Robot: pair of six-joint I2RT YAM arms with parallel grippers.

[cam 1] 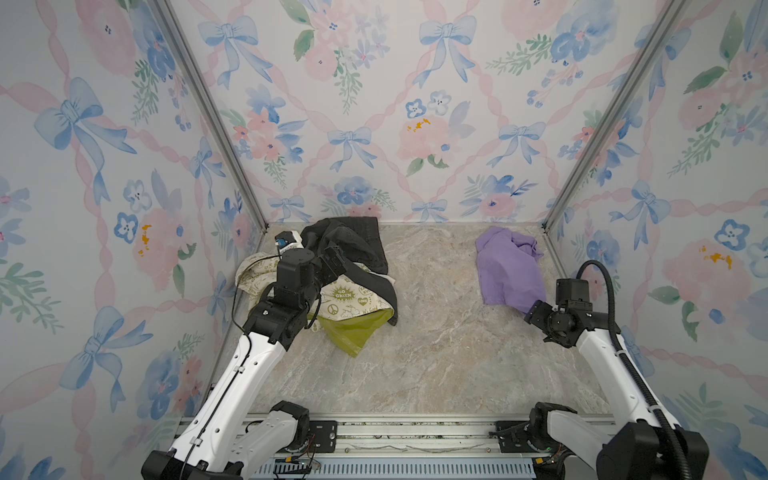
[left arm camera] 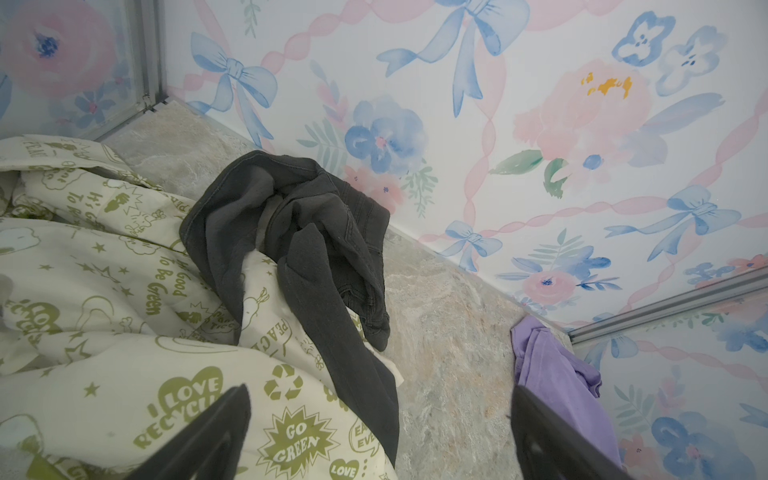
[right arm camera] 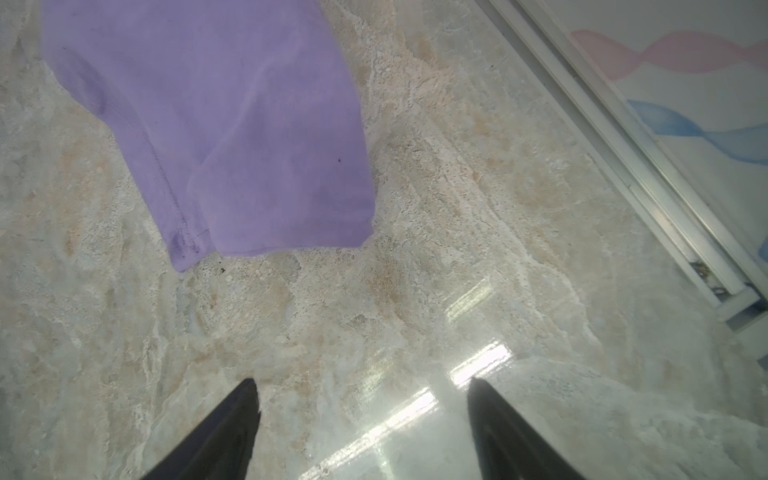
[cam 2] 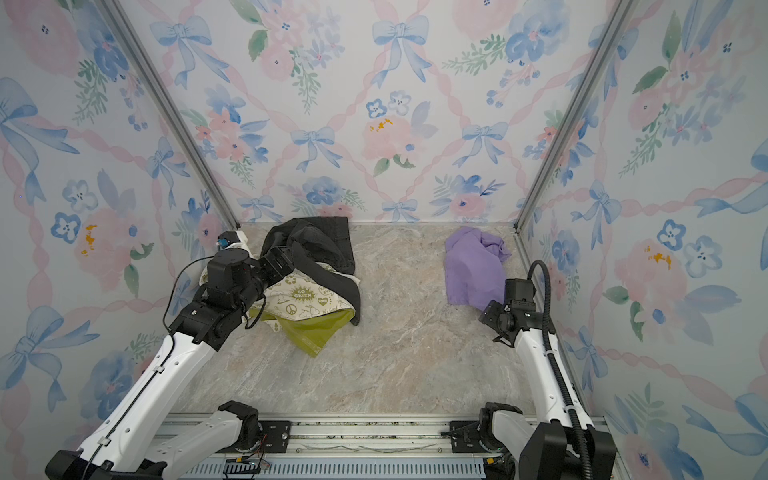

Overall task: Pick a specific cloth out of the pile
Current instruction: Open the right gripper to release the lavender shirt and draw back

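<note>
1. The cloth, plain lavender, is lying crumpled on the marbled table near the far right corner, well apart from the pile.
2. The right gripper is hovering just beside the cloth's near edge, with its jaws spread wide and gripping nothing.
3. The left gripper is hanging over the pile, likewise wide apart and empty.
4. In the pile, the dark grey cloth is draping over the cream printed cloth.

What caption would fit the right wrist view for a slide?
Right gripper open and empty over the marble tabletop, the lavender cloth lying ahead of it, untouched.
</note>
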